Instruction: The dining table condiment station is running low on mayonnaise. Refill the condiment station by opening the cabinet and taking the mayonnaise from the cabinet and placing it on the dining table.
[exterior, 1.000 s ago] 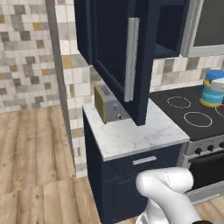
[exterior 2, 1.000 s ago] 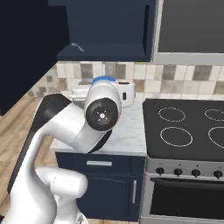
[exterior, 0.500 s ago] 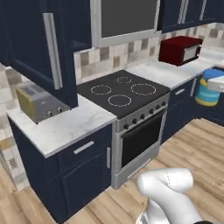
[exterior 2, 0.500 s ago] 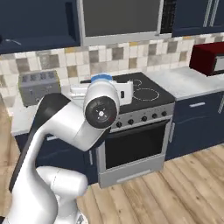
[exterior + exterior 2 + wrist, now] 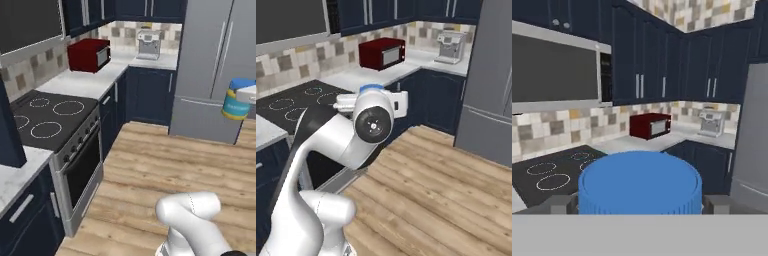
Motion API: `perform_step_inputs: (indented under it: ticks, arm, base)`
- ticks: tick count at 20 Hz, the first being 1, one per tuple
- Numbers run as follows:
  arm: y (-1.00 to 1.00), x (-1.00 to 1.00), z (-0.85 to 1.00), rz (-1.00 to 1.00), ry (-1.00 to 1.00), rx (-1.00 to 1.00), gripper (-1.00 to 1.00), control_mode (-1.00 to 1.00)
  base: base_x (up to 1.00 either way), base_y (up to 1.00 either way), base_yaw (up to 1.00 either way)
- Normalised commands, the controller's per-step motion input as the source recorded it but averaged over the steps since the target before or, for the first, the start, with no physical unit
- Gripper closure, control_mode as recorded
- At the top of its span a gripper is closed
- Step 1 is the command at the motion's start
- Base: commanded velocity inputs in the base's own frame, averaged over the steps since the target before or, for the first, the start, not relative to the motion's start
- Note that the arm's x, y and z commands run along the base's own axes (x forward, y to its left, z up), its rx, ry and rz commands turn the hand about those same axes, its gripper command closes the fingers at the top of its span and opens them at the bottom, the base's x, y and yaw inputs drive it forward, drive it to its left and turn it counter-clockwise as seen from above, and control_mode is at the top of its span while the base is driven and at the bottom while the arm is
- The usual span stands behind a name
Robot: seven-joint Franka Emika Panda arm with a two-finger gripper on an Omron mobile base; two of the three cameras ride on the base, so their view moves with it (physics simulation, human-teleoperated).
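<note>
Swung from stove toward fridge, the wide-spread pincer (image 5: 640,200) grips the blue-lidded, yellow-bodied mayonnaise (image 5: 236,99).

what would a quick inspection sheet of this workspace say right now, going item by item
surface: wood plank floor ahead of the base; marble counter along the wall
job's things: mayonnaise held in the air; its blue lid fills the lower hand view
clutter: red microwave and coffee machine on the counter
grippers: gripper closed on the jar, a finger on each side of the lid
cables: nothing seen
surroundings: black stove with oven below, grey fridge, navy wall cabinets, tiled backsplash
</note>
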Motion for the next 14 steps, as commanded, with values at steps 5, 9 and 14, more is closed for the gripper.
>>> perform_step_inputs:
  ticks: [5,9,14]
  arm:
    - [0.0,0.0,0.0,0.0,0.0,0.0,1.0,1.0]
    - [0.0,0.0,0.0,0.0,0.0,0.0,1.0,1.0]
    - [0.0,0.0,0.0,0.0,0.0,0.0,1.0,1.0]
  base:
    - [-0.41,0.04,-0.91]
    - [-0.33,0.04,-0.91]
    - [-0.04,-0.14,-0.82]
